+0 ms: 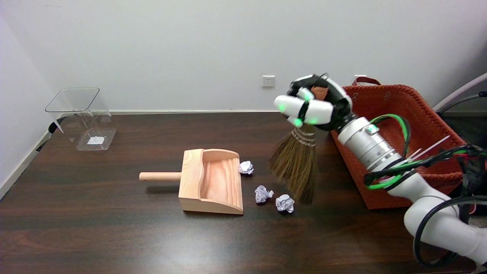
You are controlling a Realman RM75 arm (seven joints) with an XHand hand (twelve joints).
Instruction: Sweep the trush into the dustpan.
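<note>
A wooden dustpan (213,182) lies on the dark table (114,228), its handle pointing left and its mouth facing right. Three crumpled paper balls show: one at the pan's far right corner (246,167), one (263,193) and another (285,203) in front of its mouth. My right hand (312,107) grips the short handle of a straw broom (297,163), which hangs bristles down just right of the paper balls. The bristle tips reach the table near the rightmost ball. The broom covers the spot where a further ball lay before.
An orange woven basket (395,114) stands at the right, close behind my right arm. A clear plastic bin (81,118) stands upright at the far left. A wall socket (268,81) is on the wall behind.
</note>
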